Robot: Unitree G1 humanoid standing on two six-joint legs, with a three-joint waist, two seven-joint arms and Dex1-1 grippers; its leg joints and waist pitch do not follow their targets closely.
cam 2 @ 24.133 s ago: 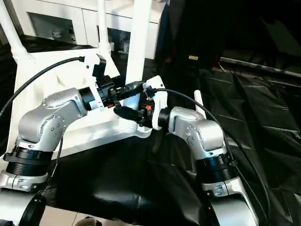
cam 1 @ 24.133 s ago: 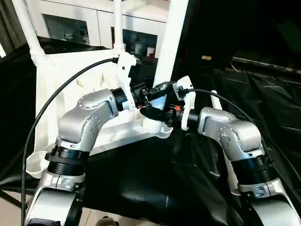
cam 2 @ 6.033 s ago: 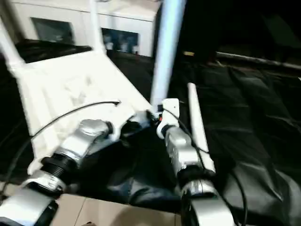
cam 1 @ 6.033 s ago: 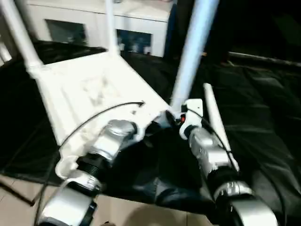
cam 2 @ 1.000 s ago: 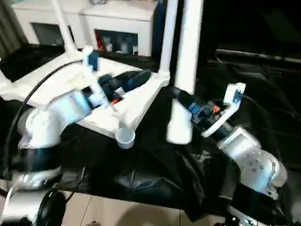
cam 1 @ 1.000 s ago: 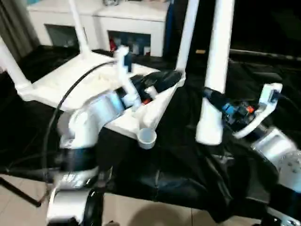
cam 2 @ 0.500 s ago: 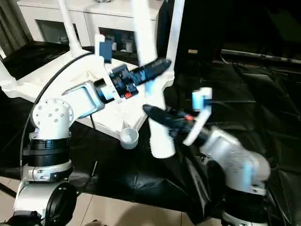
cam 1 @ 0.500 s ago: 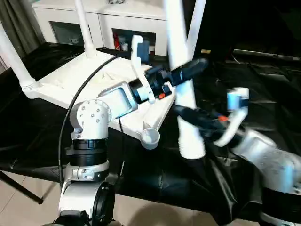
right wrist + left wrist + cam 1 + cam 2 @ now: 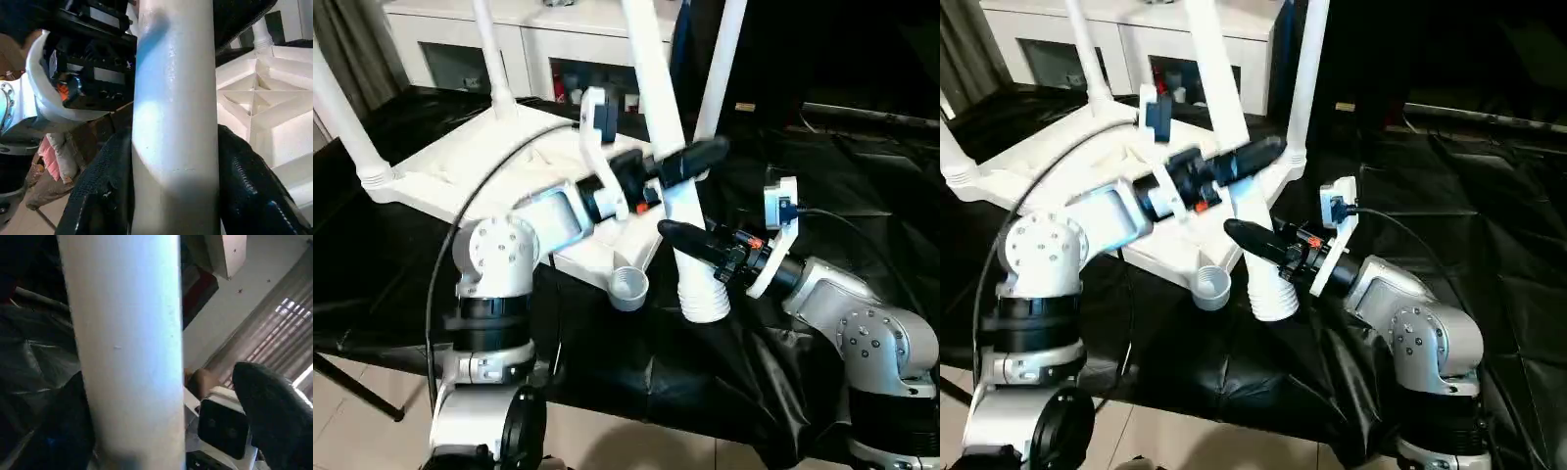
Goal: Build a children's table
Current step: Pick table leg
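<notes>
Upturned children's table [image 9: 460, 166] on the black-draped table [image 9: 862, 196], three legs socketed, one near socket [image 9: 628, 286] empty. Fourth leg [image 9: 690, 250] tilted beside it, pinched low by right gripper [image 9: 171, 161], seen snug in right wrist view. Left gripper [image 9: 690, 157] spread around the leg higher up; left wrist view shows a gap beside one finger [image 9: 271, 406].

An indoor room set up like a lab or demonstration space. A large work table draped in black cloth [image 9: 862, 186] stands on a pale tiled floor [image 9: 372, 431]. Behind it are a white cabinet with glass doors [image 9: 509, 59] and a grey curtain [image 9: 352, 44].
</notes>
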